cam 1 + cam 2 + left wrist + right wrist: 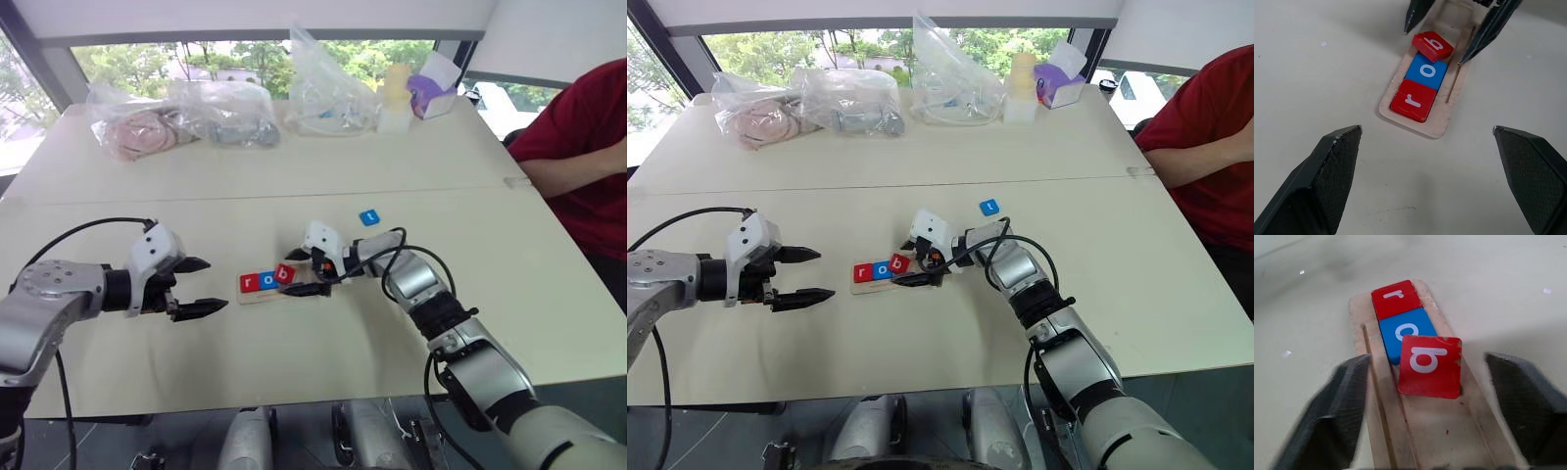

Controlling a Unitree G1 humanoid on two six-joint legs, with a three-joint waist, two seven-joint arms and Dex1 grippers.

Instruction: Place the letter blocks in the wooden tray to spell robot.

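Observation:
The wooden tray (1441, 126) lies mid-table. In it sit a red r block (1413, 100) and a blue o block (1426, 72), flat and side by side. A red b block (1428, 365) rests tilted, its edge leaning up on the o. My right gripper (292, 274) is open, its fingers (1339, 404) straddling the tray on either side of the b block without touching it. A blue t block (368, 217) lies loose on the table behind the right arm. My left gripper (213, 285) is open and holds nothing, a short way left of the tray's r end.
Clear plastic bags (181, 116) with contents, a pale bottle (395, 98) and a purple tissue box (434, 88) line the far edge. A person in a red shirt (588, 147) sits at the right side. A seam (392, 191) crosses the tabletop.

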